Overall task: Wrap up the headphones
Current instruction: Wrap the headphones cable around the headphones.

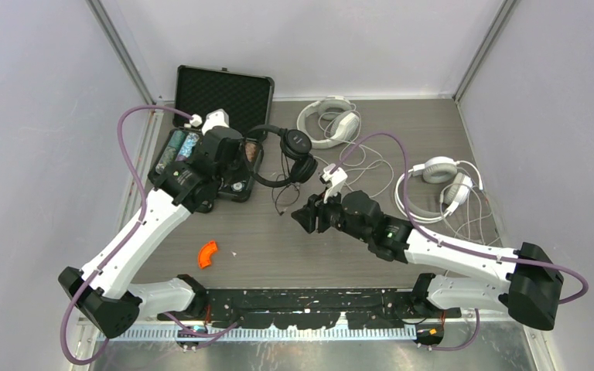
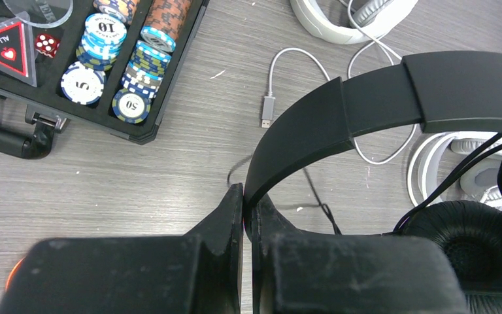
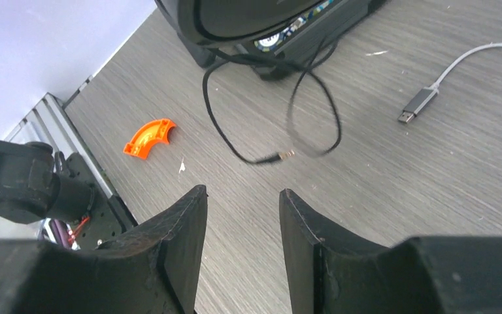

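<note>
The black headphones [image 1: 292, 156] sit at the table's centre-left, just right of the open case [image 1: 224, 93]. Their headband [image 2: 366, 98] is pinched at mid-arc between the pressed-together fingers of the left gripper [image 2: 244, 196]. One padded ear cup [image 2: 461, 239] shows at the lower right of the left wrist view. The black cord [image 3: 301, 111] drops from the headset in loose loops. Its jack plug [image 3: 281, 155] dangles in the air above the table.

The right gripper [image 3: 242, 193] is positioned near side of that cord, well above the table [image 1: 317, 255]. Its jaws are spread, with only bare tabletop between them.

The first white headset [image 1: 329, 122] lies at the far edge of the table, beyond the black pair. The second white headset [image 1: 448, 182] lies toward the right side, well apart from both grippers. Pale cords [image 1: 371, 166] run in loose curves between the two white headsets. A pale USB plug [image 2: 268, 108] rests on the table just beside the black headband.

The case holds stacked poker chips [image 2: 95, 52] in slots and a red die [image 2: 47, 44]. An orange curved piece [image 1: 208, 253] lies on the near-left part of the table, apart from everything else.
</note>
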Robot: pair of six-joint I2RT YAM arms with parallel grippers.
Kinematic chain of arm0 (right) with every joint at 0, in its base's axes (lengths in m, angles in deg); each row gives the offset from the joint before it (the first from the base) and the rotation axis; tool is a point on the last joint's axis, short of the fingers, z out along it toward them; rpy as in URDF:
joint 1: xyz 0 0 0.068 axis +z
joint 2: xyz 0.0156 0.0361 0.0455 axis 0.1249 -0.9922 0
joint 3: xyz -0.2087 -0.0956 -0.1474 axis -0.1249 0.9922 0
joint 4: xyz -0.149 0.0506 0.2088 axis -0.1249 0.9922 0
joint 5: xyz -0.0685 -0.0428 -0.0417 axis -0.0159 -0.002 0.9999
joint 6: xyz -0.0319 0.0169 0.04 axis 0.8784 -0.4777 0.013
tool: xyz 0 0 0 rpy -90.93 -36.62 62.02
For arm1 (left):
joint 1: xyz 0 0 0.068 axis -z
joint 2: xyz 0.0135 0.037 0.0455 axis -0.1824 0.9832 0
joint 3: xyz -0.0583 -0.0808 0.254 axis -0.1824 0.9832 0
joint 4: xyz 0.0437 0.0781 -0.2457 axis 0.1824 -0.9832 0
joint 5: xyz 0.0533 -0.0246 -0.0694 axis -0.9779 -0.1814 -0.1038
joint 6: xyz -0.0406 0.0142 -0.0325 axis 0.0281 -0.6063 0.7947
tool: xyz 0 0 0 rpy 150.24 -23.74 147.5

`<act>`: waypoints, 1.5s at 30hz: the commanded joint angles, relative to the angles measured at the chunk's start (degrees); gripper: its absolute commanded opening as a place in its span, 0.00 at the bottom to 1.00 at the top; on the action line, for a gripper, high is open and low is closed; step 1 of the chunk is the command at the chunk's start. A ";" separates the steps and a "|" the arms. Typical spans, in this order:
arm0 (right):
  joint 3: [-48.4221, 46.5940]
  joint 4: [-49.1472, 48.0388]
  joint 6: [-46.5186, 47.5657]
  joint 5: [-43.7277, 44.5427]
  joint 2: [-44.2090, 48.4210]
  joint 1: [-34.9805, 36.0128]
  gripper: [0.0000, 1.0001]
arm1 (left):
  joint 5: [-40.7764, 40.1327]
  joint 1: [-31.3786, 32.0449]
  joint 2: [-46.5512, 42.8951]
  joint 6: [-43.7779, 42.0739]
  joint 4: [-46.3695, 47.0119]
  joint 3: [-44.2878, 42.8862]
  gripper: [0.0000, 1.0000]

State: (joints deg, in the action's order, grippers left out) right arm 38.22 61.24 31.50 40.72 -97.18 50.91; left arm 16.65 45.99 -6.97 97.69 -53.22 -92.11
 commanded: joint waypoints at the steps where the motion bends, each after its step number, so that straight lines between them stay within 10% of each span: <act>1: 0.90 -8.12 2.08 4.63 1.94 0.49 0.50 | 0.67 -0.30 -1.94 0.34 2.25 -3.53 0.00; 45: 6.20 -39.09 11.25 16.91 -16.98 -1.49 0.61 | 6.06 -0.29 -4.45 1.68 0.56 -6.48 0.00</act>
State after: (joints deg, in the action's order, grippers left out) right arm 46.92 25.72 43.74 58.01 -112.35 50.39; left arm 21.17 45.99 -9.68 97.74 -55.16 -95.22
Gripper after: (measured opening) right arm 0.625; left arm 0.031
